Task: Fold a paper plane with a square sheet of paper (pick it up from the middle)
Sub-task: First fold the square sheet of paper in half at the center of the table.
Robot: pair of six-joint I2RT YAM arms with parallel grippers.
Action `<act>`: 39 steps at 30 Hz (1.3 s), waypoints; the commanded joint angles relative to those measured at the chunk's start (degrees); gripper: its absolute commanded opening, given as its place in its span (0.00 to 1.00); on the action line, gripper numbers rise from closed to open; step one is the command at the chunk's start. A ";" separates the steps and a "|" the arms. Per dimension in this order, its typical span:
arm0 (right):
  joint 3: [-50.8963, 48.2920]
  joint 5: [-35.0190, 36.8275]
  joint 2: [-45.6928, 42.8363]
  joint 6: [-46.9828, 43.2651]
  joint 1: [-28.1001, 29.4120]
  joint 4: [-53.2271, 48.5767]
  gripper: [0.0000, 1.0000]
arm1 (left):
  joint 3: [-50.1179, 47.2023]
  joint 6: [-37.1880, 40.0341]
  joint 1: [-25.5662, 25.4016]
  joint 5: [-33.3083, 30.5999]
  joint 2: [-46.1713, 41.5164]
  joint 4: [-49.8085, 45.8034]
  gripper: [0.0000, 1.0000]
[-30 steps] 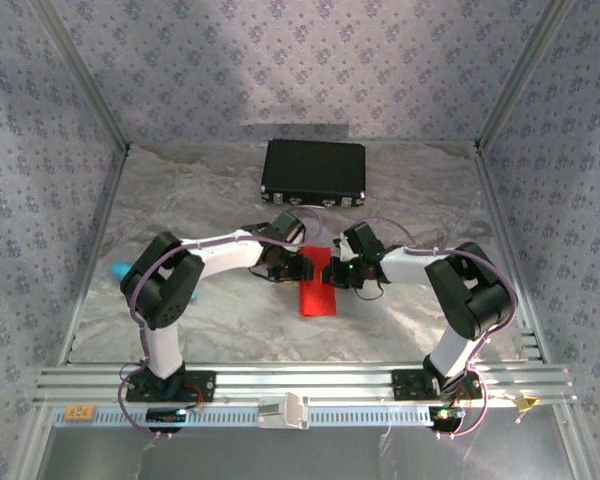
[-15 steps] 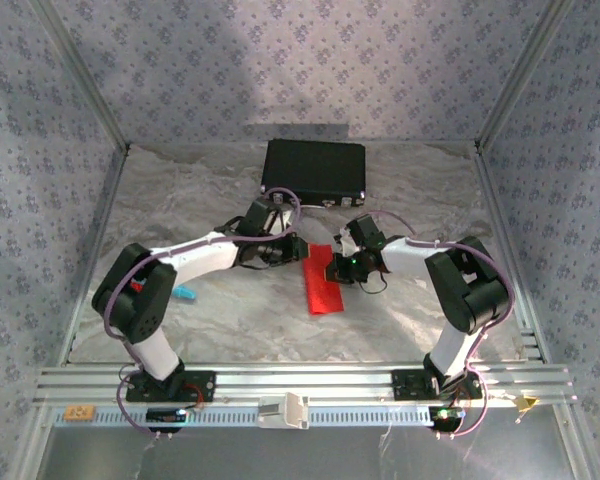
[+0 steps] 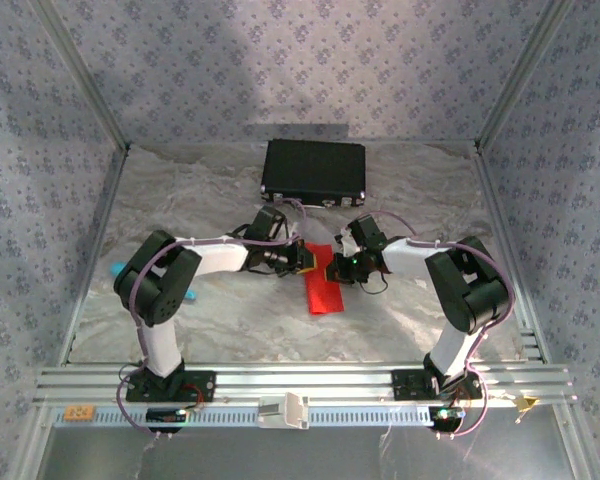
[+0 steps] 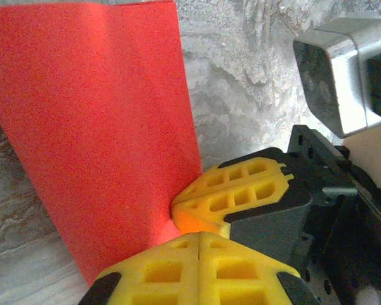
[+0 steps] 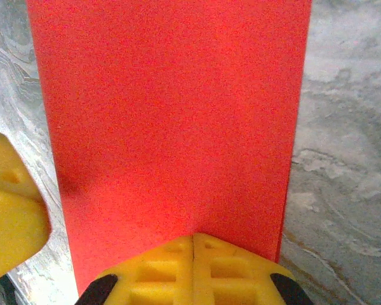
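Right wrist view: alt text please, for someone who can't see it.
A strip of red paper lies flat on the marbled grey table, running up the frame. The right gripper, yellow fingers shut, meets its near end at bottom centre; the other arm's yellow finger sits beside the paper's left edge.

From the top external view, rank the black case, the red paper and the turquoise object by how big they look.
1. black case
2. square sheet of paper, seen as a narrow strip
3. turquoise object, smallest as seen, though the left arm covers its middle, so its full size is unsure
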 commanded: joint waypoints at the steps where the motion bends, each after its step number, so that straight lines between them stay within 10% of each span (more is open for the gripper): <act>1: -2.70 5.99 2.41 0.31 -0.67 -5.45 0.00 | -0.19 -0.38 -0.38 2.11 1.05 1.83 0.00; 39: -4.51 5.76 1.18 1.74 -0.82 -3.78 0.00 | 4.04 6.37 0.38 -4.25 4.68 -7.53 0.00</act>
